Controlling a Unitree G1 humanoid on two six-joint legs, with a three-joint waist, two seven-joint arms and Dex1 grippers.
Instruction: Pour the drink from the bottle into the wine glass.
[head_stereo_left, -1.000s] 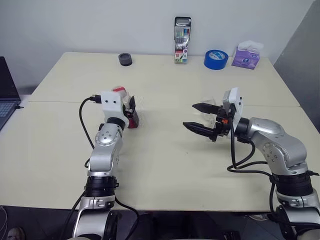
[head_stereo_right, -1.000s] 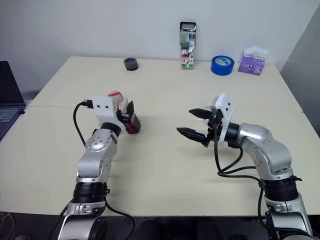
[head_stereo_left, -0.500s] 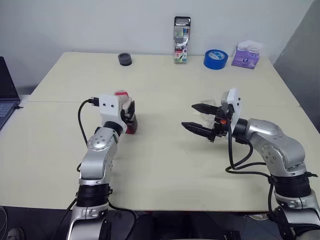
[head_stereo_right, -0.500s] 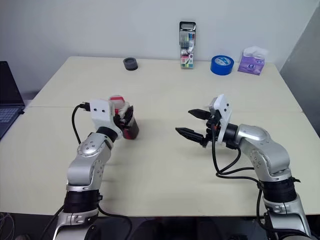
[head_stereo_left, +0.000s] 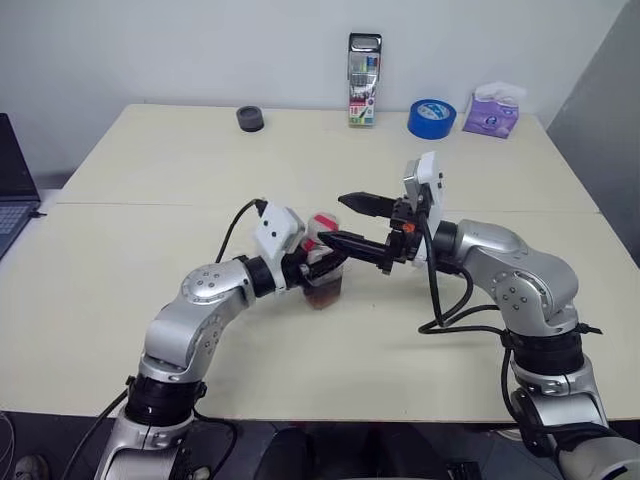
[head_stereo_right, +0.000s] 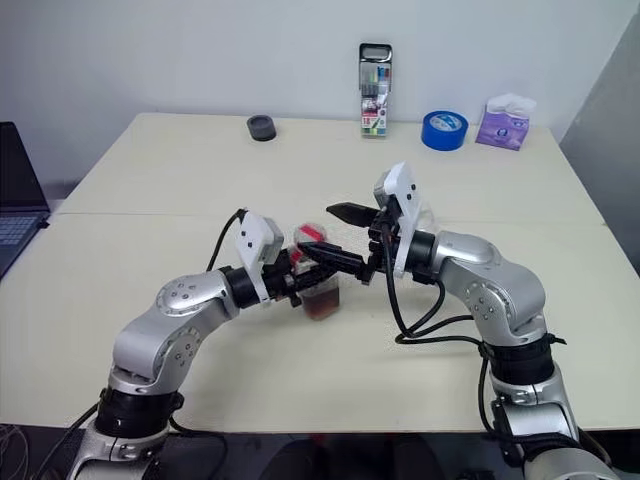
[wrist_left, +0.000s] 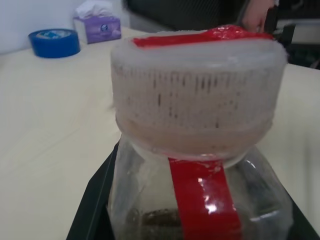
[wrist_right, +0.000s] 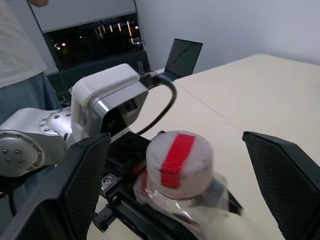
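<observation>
The task looks to be at an early stage: the bottle (head_stereo_left: 323, 262) is grasped by the left gripper (head_stereo_left: 312, 268), whose fingers (wrist_left: 92, 207) clamp its body, and it stands upright at the middle of the tabletop (head_stereo_left: 150, 180) with the cap (wrist_right: 178, 156) on, so nothing is poured yet. The right gripper (head_stereo_left: 352, 222) has its fingers (wrist_right: 82, 185) spread wide on either side of the cap (apart from it, not touching), which I judge to be the lead-up to unscrewing. The drink (head_stereo_right: 322, 303) sits dark in the lower part of the bottle. I cannot make out the wine glass, so opening and pouring remain. The wide cream tabletop stands before a pale wall; a laptop (head_stereo_left: 15, 185) sits at its left edge, and along the far edge are a tissue pack (head_stereo_left: 492, 112), a blue tape roll (head_stereo_left: 431, 118), a marker pack (head_stereo_left: 364, 80) and a small dark round thing (head_stereo_left: 251, 119).
</observation>
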